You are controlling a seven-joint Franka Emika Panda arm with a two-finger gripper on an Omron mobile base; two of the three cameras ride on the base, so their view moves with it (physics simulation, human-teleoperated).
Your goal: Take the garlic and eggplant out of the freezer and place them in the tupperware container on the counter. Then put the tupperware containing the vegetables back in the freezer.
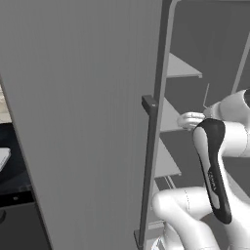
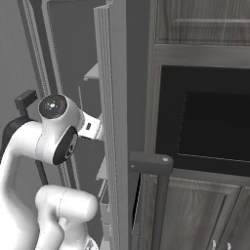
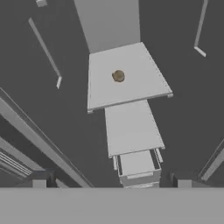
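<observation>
Freezer [image 1: 73, 122] door swung wide open, dark bar handle [image 1: 148, 161] on its edge; arm reaches past it into the compartment w/ pale grey shelves [image 1: 181, 68].

Hand view looks down the stack of shelves. Garlic [image 3: 118, 76] sits alone near the middle of the upper shelf [image 3: 127, 78], well apart from the edges, nothing touching it. Eggplant: can't spot it in these frames. A bit of black worktop [image 1: 12, 166] w/ a pale tray corner [image 1: 2, 157] at far left of left base view, probably the tupperware, too little visible to be sure.

Gripper [image 3: 111, 183] fingers spread fully apart, nothing between them, well short of the garlic.

Handling, my guess: garlic bulb is light, firm, roundish, so it'll roll or squirt out if pinched off-centre. Take it across the widest part, fingers straddling both sides, come down from above so tips reach near shelf level. Moderate squeeze enough; not fragile. Shelf above leaves little room, so watch wrist clearance.
</observation>
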